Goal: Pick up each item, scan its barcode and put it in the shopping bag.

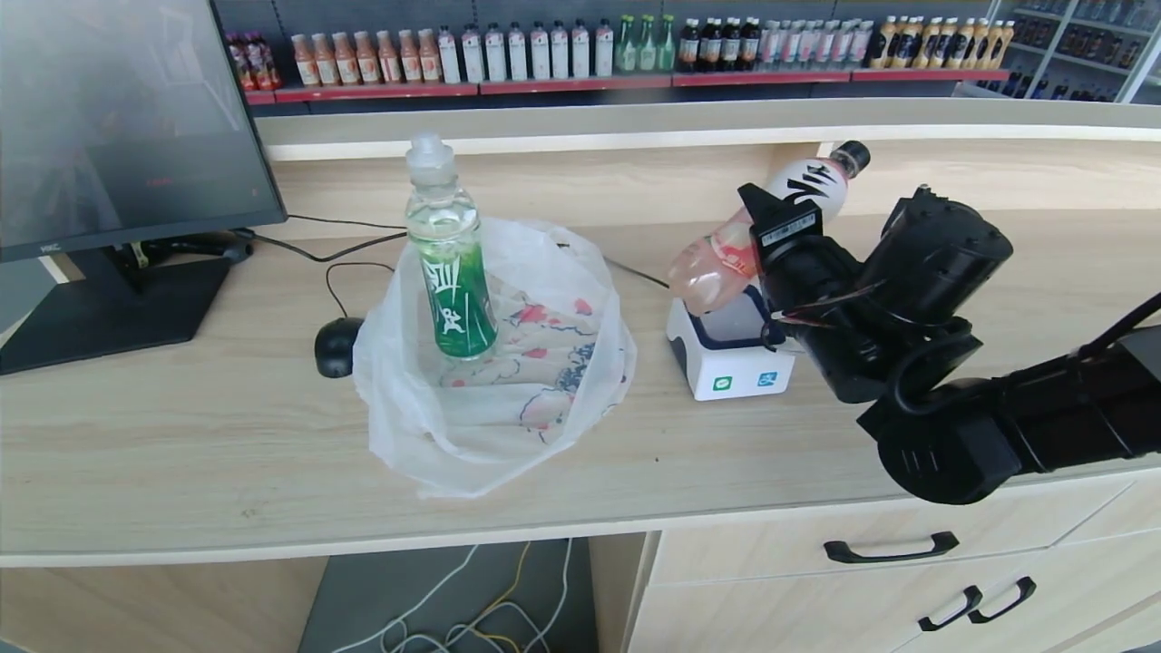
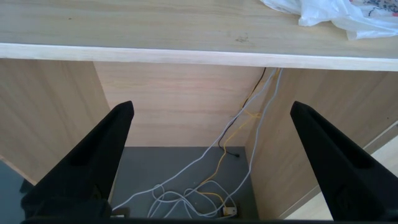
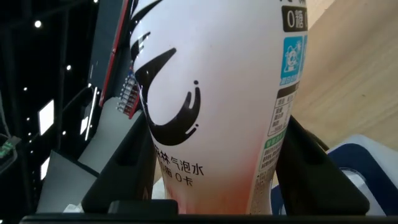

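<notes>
Shop shelves stand behind the wooden worktop. The right claw grasps a pink-and-white plastic drink bottle around its middle, tilted just above the white scanner. It seems full, rather heavy and slippery; the stiff middle is best to hold. The left claw is released, below the worktop.

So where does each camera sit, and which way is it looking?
Head view: on the robot's head, looking forward and down at the pale wooden counter, the white plastic shopping bag and the right arm's black fingers.
Left wrist view: on the left wrist, low, facing the counter's edge and loose cables beneath; its black fingers stand wide apart.
Right wrist view: on the right wrist, looking along the white-and-pink bottle clamped between its fingers.
Shared: head and right wrist views both show that bottle above the white box scanner.
</notes>
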